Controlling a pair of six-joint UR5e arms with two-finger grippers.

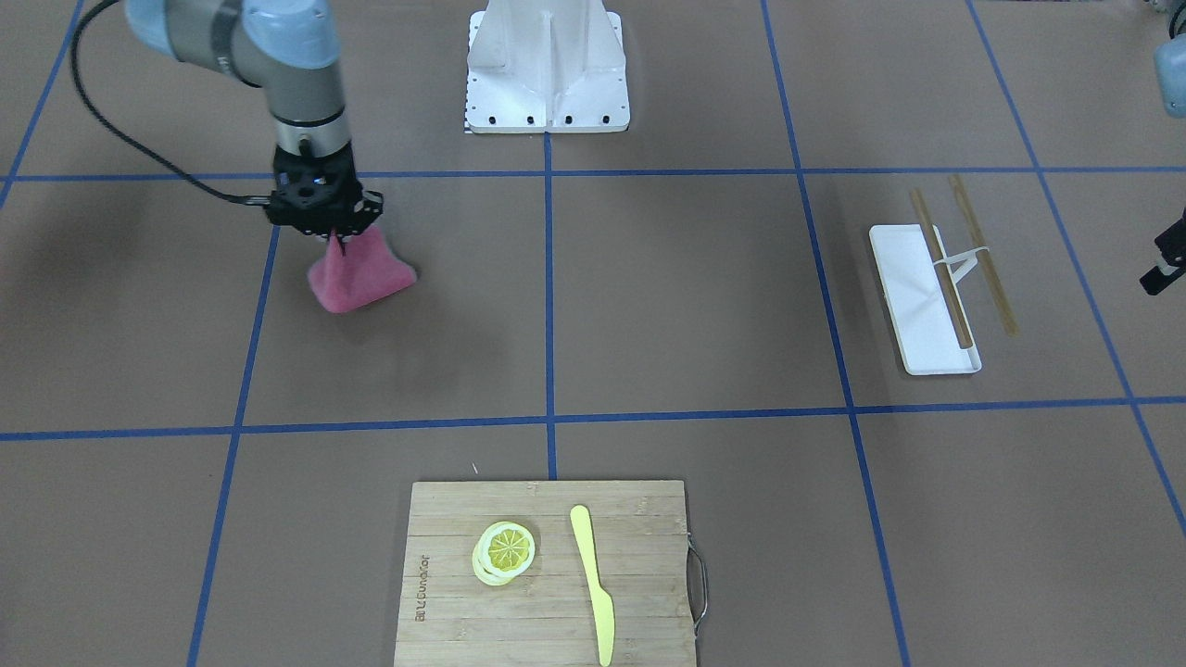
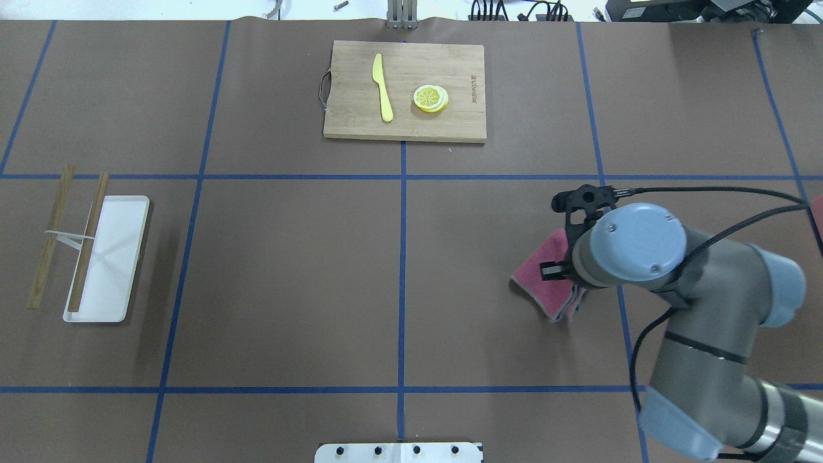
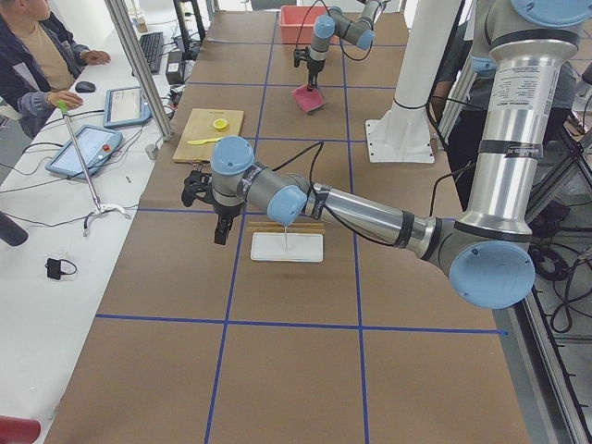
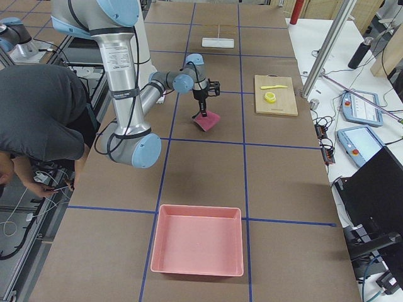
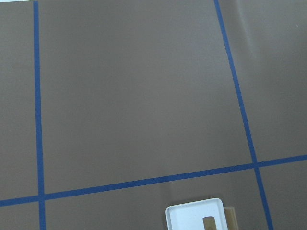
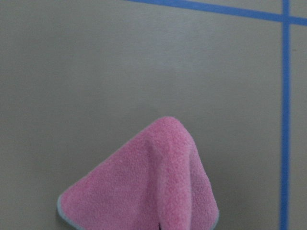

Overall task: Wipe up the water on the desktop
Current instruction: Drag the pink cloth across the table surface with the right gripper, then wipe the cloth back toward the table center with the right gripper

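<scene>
The brown desktop [image 1: 686, 296] is crossed by blue tape lines; I see no water on it. My right gripper [image 1: 335, 239] points down and is shut on the peak of a pink cloth [image 1: 361, 273], whose lower part spreads on the desktop. The cloth also shows in the overhead view [image 2: 543, 283], partly under the wrist, and in the right wrist view [image 6: 148, 187]. My left gripper [image 3: 211, 208] hovers over the desktop beside the white tray [image 3: 287, 247]. Only its edge shows in the front view [image 1: 1166, 269], so I cannot tell whether it is open or shut.
A bamboo cutting board [image 1: 547, 611] with lemon slices [image 1: 505, 551] and a yellow knife [image 1: 593, 579] lies at the far edge. Two wooden sticks [image 1: 945, 269] lie along one long side of the tray [image 1: 913, 296]. A pink bin [image 4: 196, 248] sits at the robot's right end. Operators are near the table ends.
</scene>
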